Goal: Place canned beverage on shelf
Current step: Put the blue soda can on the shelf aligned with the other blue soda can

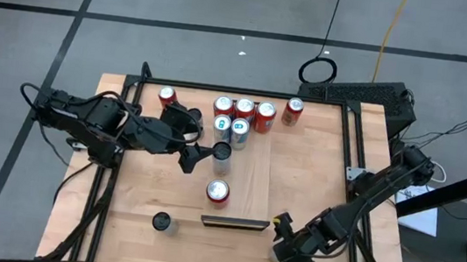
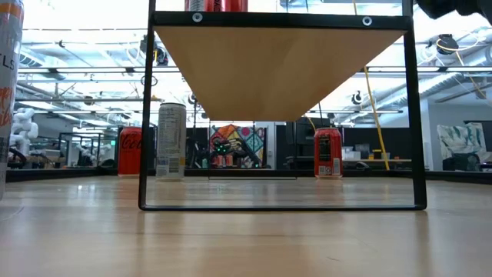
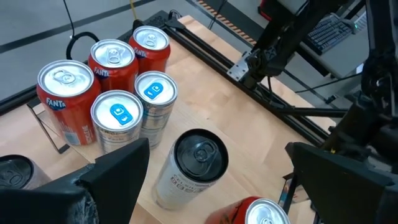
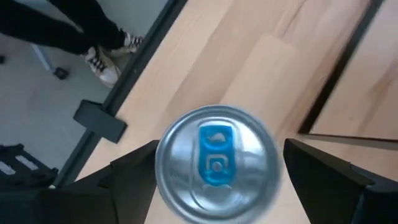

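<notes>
High view hides the can under the right gripper [image 1: 285, 234], clamped on that blue-tabbed can [image 4: 214, 163] beside the shelf [image 1: 234, 224] on the wooden tabletop [image 1: 299, 174]; left gripper [image 1: 204, 155] gapes.

High view straight down – low view level – both catch shelf [image 1: 234, 224].

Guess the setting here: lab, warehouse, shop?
Likely a robotics lab or test bay. A black-framed wooden table stands on grey concrete floor marked with dark lines, cables trail across it, and the low view shows an open industrial hall with exposed ceiling ducts.
</notes>
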